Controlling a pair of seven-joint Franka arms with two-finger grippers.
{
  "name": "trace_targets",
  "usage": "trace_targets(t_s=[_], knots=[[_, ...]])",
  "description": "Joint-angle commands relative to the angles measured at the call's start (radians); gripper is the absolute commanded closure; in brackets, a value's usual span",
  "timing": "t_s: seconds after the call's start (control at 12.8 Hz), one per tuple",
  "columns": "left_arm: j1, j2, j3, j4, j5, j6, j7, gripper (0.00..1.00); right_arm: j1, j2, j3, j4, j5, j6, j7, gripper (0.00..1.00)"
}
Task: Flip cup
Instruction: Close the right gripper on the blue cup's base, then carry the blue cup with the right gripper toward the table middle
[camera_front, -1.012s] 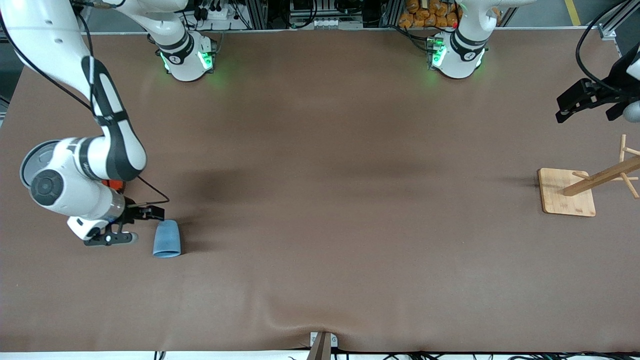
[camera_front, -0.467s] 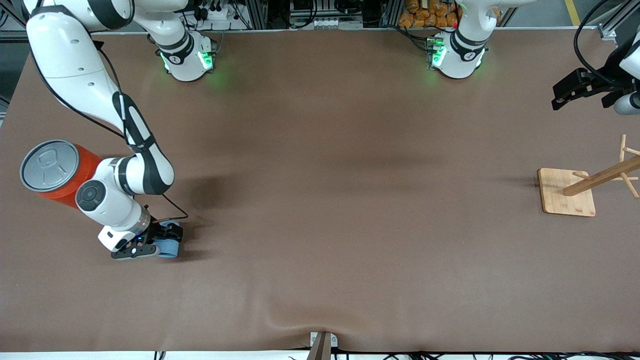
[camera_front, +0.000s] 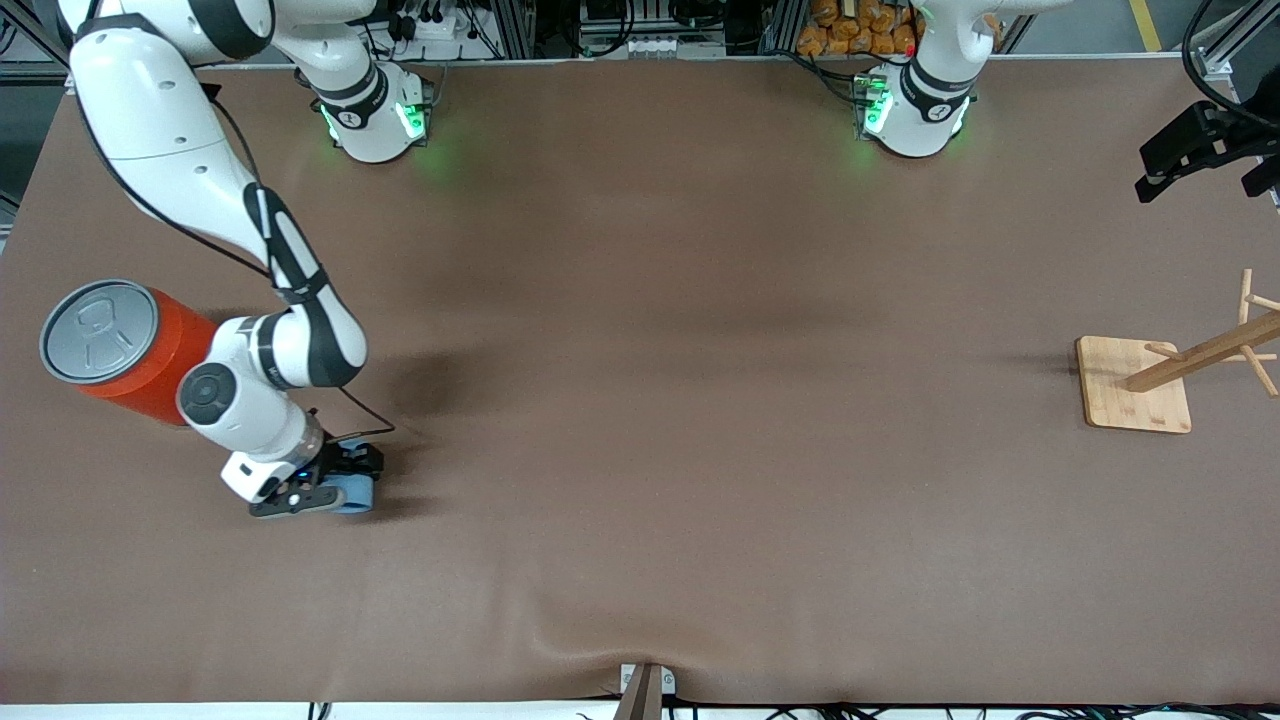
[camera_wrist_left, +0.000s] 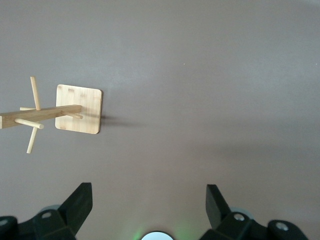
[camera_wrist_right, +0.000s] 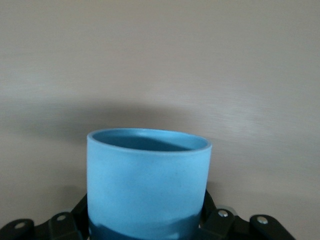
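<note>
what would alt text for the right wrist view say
A light-blue cup fills the lower middle of the right wrist view, held between the black fingers of the right gripper, its open rim toward the top of the view. Around it is only the plain brown table, with the cup's soft shadow across it.

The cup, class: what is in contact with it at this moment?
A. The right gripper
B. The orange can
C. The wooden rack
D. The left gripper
A: the right gripper has its fingers at either side of the blue cup, seen up close in the right wrist view; the left gripper hangs open over the table's other end.
</note>
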Motion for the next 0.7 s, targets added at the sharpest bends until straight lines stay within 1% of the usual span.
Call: trace_targets(t_s=[0.0, 0.16, 0.39, 0.47, 0.54, 0.62], knots=[[0.026, 0.011, -0.003, 0.025, 0.036, -0.009, 0.004, 0.00, 0.106, -0.088, -0.001, -0.050, -0.006, -0.004, -0.006, 0.71], [0.040, 0.008, -0.007, 0.037, 0.038, -0.009, 0.022, 0.00, 0.218, -0.102, -0.001, -0.043, -0.006, 0.005, -0.004, 0.71], [0.037, 0.008, -0.013, 0.037, 0.036, -0.009, 0.021, 0.00, 0.379, -0.098, -0.001, -0.043, -0.006, 0.069, 0.008, 0.71], [0.037, 0.009, -0.013, 0.037, 0.036, -0.009, 0.021, 0.00, 0.420, -0.093, -0.001, -0.043, -0.006, 0.092, 0.008, 0.70], [0.037, 0.008, -0.010, 0.037, 0.036, -0.009, 0.021, 0.00, 0.453, -0.092, -0.001, -0.043, -0.008, 0.118, 0.007, 0.67], [0.038, 0.008, -0.009, 0.037, 0.033, -0.009, 0.022, 0.00, 0.483, -0.090, -0.003, -0.042, -0.018, 0.144, -0.006, 0.67]])
